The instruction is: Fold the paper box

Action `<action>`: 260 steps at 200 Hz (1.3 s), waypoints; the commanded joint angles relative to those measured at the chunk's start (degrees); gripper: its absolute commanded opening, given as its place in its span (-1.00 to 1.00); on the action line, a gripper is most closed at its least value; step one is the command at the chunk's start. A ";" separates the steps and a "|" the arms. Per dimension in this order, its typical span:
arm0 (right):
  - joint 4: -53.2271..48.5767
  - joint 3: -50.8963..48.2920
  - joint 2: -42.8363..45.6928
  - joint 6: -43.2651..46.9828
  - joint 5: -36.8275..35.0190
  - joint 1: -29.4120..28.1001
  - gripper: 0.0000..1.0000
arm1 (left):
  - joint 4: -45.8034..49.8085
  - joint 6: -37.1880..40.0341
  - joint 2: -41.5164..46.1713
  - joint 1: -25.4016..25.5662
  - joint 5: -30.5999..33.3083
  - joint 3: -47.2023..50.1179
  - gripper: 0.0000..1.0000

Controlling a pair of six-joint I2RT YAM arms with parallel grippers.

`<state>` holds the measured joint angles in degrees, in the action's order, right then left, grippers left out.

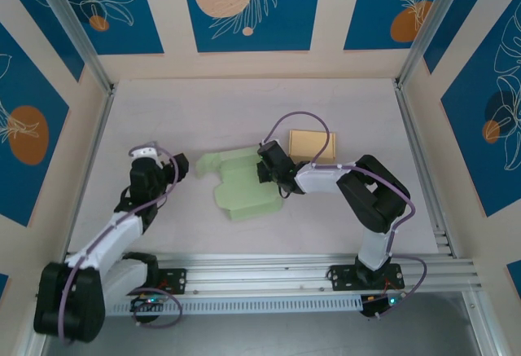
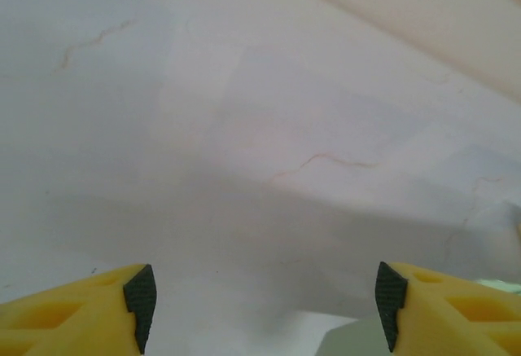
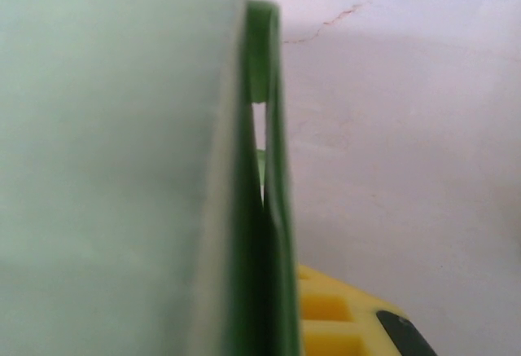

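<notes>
Top external view has the left tool (image 1: pixel 181 165) nearest, hovering over a bare part of the white table (image 1: pixel 203 112) with its jaws apart. The left wrist view shows its 2 yellow fingers (image 2: pixel 65 319) with black pads (image 2: pixel 141 297) spread wide, nothing between them, and a sliver of green at the lower right edge. Near the middle of the table lies the pale green paper box (image 1: pixel 240 186), partly folded, with 1 flap reaching toward the left tool and ending near it. The right tool (image 1: pixel 271 175) sits at the box's right side, clamped on a raised green panel (image 3: pixel 122 169). In the right wrist view this panel stands upright across the left half, its doubled edge just beside 1 yellow finger (image 3: pixel 338 319). Farther back, just beyond the right tool, a flat tan cardboard rectangle (image 1: pixel 312 145) lies on the table.
</notes>
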<state>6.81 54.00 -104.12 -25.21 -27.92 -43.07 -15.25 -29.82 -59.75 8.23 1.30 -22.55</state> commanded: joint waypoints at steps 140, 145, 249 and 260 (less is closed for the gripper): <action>-9.02 6.91 -3.98 -1.08 0.58 -0.83 -0.81 | -20.61 -5.80 -24.42 3.41 -16.44 -1.80 -0.17; -9.14 7.00 -4.07 -1.23 0.42 -0.81 -0.81 | -20.68 -6.13 -24.15 3.83 -16.23 -1.36 -0.18; -9.91 7.61 -4.12 -1.77 -0.01 -0.70 -0.81 | -13.72 -1.74 -16.05 13.69 -11.44 1.78 -0.22; -9.97 7.61 -4.08 -1.80 0.14 -0.70 -0.81 | -12.51 -1.38 -15.03 13.96 -10.85 2.05 -0.21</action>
<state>-0.91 60.75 -106.76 -25.96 -27.27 -43.55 -31.38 -33.78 -77.23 21.04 -11.25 -21.63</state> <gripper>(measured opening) 0.103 0.392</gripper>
